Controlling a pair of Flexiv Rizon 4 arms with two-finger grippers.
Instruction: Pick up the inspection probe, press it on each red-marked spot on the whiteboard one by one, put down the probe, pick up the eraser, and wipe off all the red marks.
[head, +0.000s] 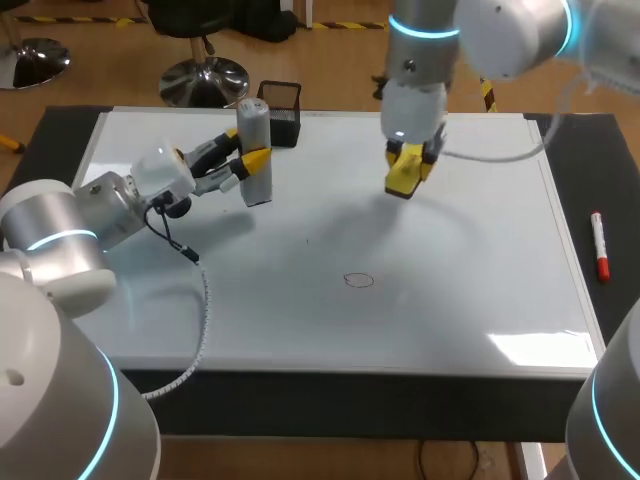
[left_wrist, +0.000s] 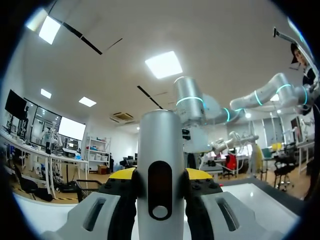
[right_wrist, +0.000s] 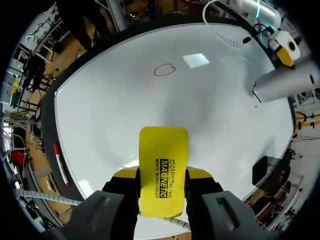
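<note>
— What's the surface?
— One whiteboard (head: 480, 290) fills most of the head view. It carries a single red ring mark (head: 358, 280), just below centre.
— And the probe?
— One silver probe (head: 258, 185), upright at upper left. The left gripper (head: 246, 160) clamps it between its two yellow tips.
— The eraser?
— One yellow eraser (head: 400, 182), at upper centre and well apart from the mark. The right gripper (head: 412, 158) pinches it from both sides.
— Anything else?
— One black mesh holder (head: 281, 113) near the board's top edge, just beside the probe. One red marker (head: 599, 245) lies on the dark strip at the right edge.
</note>
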